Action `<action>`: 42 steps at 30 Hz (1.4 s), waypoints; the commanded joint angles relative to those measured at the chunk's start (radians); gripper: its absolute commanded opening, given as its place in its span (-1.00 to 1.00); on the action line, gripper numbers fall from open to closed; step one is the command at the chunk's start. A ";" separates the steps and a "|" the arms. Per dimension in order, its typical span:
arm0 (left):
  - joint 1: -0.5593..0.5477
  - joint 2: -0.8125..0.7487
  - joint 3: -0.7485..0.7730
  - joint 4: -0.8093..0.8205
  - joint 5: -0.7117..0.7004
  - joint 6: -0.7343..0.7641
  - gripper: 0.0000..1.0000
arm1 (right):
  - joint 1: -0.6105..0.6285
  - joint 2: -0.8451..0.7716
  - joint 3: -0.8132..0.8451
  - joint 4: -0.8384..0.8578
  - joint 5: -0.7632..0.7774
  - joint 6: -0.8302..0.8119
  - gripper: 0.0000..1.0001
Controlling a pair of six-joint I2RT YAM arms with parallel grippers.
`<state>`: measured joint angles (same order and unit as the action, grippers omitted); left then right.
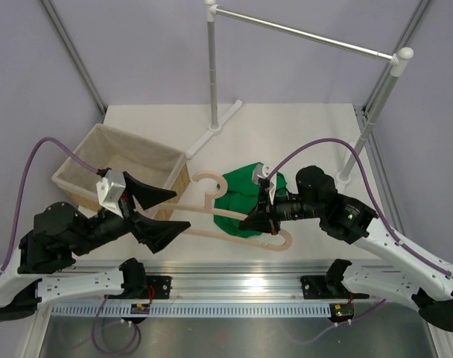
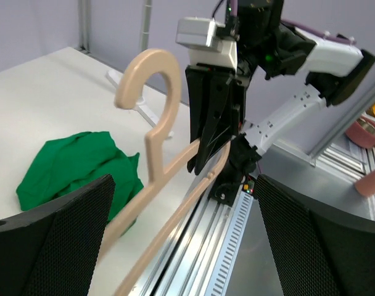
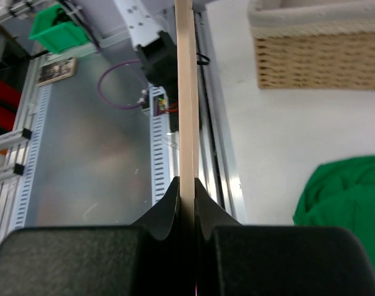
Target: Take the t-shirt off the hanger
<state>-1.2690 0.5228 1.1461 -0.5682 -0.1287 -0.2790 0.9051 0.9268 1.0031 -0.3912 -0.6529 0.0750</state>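
The wicker basket (image 1: 115, 156) stands at the left of the desk (image 1: 301, 134). Just right of it, the left pincer (image 1: 178, 210) hangs by the hanger's (image 2: 152, 154) left end, jaws spread wide and holding nothing, which leaves it free to reach for cloth. The t-shirt (image 1: 245, 192) lies crumpled on the desk beneath the hanger's middle. No fold clings to the wood. The right pincer (image 1: 260, 215), pressed together on the hanger's bar, holds it clear of the heap.

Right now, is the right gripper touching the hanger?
Touching. The right wrist view shows the right gripper with its jaws pinched on the hanger bar, no gap either side.
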 commanded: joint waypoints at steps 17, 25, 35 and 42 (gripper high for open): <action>-0.006 -0.075 -0.052 -0.032 -0.328 -0.052 0.98 | -0.003 -0.008 0.295 -0.411 1.295 0.394 -1.00; -0.004 -0.073 -0.104 -0.012 -0.384 -0.042 0.98 | -0.003 0.170 0.492 -0.382 1.584 0.418 -1.00; -0.006 -0.113 -0.167 -0.013 -0.341 -0.019 0.98 | -0.003 0.406 0.684 -0.204 1.754 0.283 -1.00; -0.004 -0.147 -0.172 -0.036 -0.282 -0.035 0.98 | -0.003 0.624 0.864 -0.180 1.880 0.200 -1.00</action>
<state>-1.2701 0.4091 0.9722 -0.6220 -0.4458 -0.3107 0.9031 1.5162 1.8038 -0.6342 1.1000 0.3283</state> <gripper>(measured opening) 0.987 0.082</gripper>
